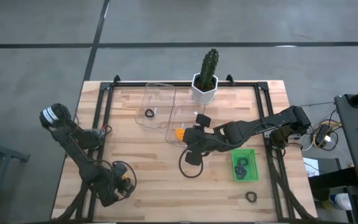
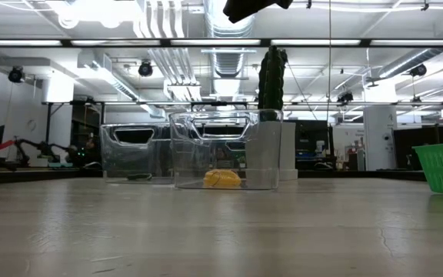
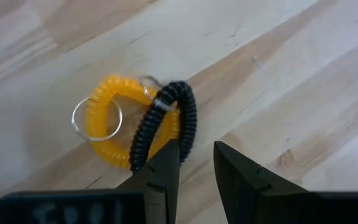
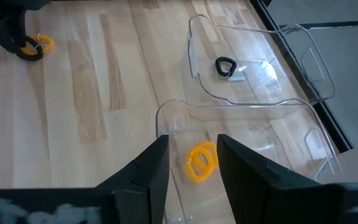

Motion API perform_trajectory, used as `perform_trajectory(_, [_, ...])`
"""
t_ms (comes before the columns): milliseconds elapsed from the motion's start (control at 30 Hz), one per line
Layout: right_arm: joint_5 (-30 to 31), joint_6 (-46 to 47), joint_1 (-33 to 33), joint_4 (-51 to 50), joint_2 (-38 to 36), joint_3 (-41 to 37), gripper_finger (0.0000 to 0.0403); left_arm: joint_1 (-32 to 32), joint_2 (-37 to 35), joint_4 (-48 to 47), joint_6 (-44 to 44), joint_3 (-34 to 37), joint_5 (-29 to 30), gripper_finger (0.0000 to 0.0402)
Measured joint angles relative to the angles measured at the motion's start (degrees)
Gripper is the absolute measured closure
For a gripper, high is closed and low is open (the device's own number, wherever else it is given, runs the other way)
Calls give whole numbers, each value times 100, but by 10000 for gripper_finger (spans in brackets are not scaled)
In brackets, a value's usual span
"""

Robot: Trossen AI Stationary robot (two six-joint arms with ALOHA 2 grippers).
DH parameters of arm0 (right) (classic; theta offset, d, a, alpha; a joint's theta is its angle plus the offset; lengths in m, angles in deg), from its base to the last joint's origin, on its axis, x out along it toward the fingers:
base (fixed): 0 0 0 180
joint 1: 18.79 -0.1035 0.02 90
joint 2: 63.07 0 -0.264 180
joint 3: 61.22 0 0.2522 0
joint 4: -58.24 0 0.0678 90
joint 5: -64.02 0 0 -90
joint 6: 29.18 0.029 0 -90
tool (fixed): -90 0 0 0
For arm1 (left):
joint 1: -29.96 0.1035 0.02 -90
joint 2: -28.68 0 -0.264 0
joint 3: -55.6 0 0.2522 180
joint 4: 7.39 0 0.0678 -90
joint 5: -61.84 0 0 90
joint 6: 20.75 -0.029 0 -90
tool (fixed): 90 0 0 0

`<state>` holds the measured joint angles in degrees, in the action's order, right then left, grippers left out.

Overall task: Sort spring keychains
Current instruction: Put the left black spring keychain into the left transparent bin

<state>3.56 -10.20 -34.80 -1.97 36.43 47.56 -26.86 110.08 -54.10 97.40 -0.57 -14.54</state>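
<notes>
The right hand [image 4: 192,163] hangs over a clear bin [image 4: 247,134], its fingers parted and gripping nothing; an orange keychain [image 4: 202,160] lies in the bin right beneath the gap. A second clear bin [image 4: 260,62] beyond it holds a black keychain [image 4: 225,66].

The left hand [image 3: 196,158] sits low over the worktop [image 3: 278,68], fingers apart and empty. Just ahead of its fingertips lie an orange keychain [image 3: 114,118] and a black keychain [image 3: 166,121], overlapping.

Beside the right arm, a green basket [image 1: 243,165] holds dark keychains.

Bright, even overhead light w/ ceiling glare in low view; soft shadows, sharp focus.
</notes>
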Motion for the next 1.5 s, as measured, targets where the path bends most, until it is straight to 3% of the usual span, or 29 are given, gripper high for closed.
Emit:
perform_trajectory(167, [0,-8,0,2,0,0,273,10,0,33,-56,59,248,309])
perform_trajectory(1500, [6,-13,0,-3,0,-2,271,104,4,586,-127,440,277,309])
